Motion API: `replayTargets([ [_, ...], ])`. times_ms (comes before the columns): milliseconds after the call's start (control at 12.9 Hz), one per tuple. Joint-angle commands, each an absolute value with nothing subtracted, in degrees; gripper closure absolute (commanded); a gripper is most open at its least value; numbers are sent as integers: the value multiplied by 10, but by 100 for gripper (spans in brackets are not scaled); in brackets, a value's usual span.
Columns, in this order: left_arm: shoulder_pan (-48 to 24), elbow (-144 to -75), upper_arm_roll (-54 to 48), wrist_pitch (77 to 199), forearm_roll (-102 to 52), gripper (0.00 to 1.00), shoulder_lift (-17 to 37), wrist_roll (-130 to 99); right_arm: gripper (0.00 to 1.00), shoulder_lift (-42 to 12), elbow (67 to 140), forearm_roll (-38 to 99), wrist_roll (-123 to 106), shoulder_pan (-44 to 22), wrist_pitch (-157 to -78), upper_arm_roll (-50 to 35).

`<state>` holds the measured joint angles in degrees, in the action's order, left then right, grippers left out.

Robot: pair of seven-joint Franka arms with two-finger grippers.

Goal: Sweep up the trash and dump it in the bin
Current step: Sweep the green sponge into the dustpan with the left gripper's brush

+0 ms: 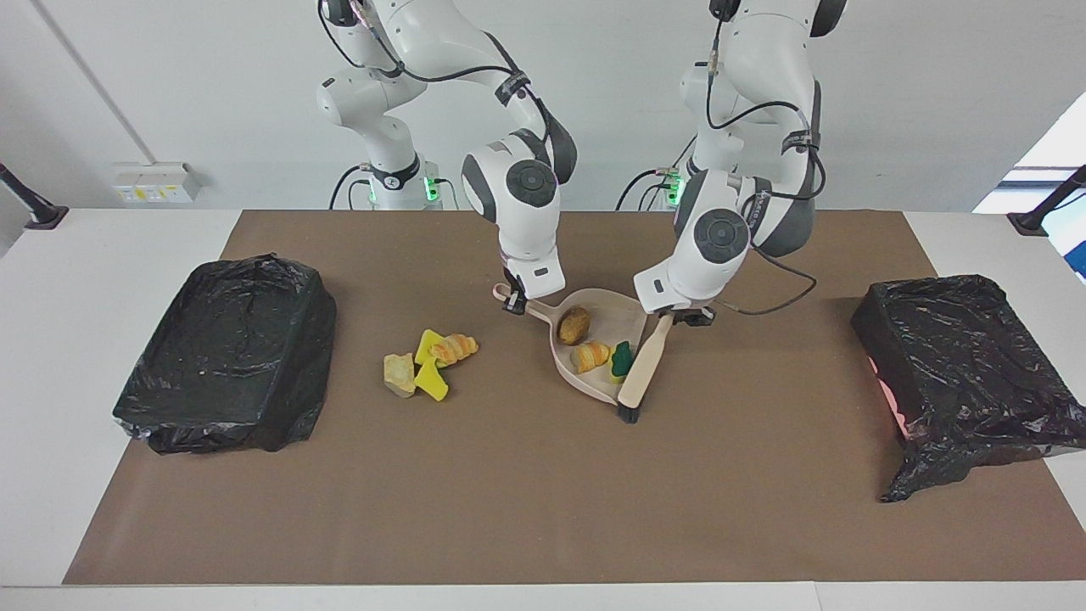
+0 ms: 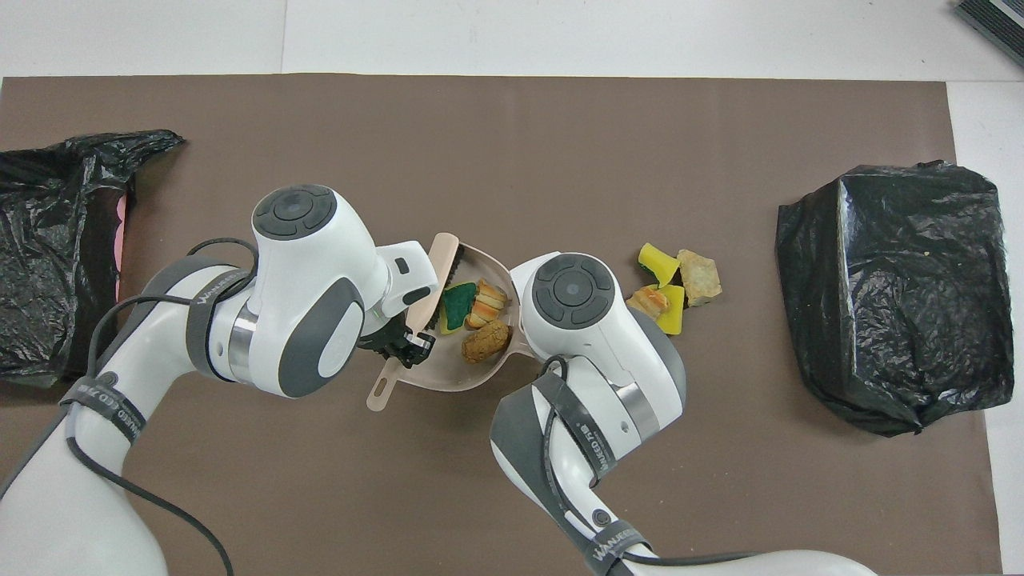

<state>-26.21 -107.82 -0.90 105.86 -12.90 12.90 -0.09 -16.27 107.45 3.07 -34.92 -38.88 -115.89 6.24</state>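
The beige dustpan [image 1: 632, 318] [image 2: 452, 382] lies mid-mat. My right gripper [image 1: 515, 304] is shut on its handle; in the overhead view the right wrist hides that grip. My left gripper [image 1: 684, 317] [image 2: 400, 346] is shut on the handle of the beige brush [image 1: 640, 369] [image 2: 438, 276], whose bristles rest at the pan's open lip. In the pan lie a green-and-yellow sponge scrap [image 1: 622, 358] [image 2: 458, 304], a striped orange chunk [image 1: 590, 355] [image 2: 488, 298] and a brown chunk [image 1: 574, 324] [image 2: 486, 342]. More trash [image 1: 428, 361] [image 2: 676, 288], yellow and tan pieces, lies on the mat beside the pan, toward the right arm's end.
A black-bagged bin [image 1: 225, 352] [image 2: 896, 296] stands at the right arm's end of the brown mat. A second black-bagged bin [image 1: 959, 373] [image 2: 56, 248], with a pink edge showing, stands at the left arm's end.
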Motion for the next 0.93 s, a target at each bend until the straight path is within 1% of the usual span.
replayTargets([
  [0, -265, -1102, 3, 1055, -140, 100, 91, -32, 100, -163, 1089, 32, -330, -388, -1181, 60],
  [232, -258, -1105, 5, 1053, -133, 100, 58, -61, 100, -163, 1088, 32, -333, -382, -1177, 61],
  [464, -264, -1113, 5, 1023, -120, 100, 42, -131, 100, -158, 1081, 30, -328, -375, -1180, 62],
  [619, -269, -1123, 4, 1018, -117, 100, 27, -146, 100, -144, 1078, 29, -334, -358, -1177, 62],
  [851, -276, -1159, -1, 1004, -116, 100, -25, -176, 100, -113, 1076, 28, -337, -327, -1172, 63],
])
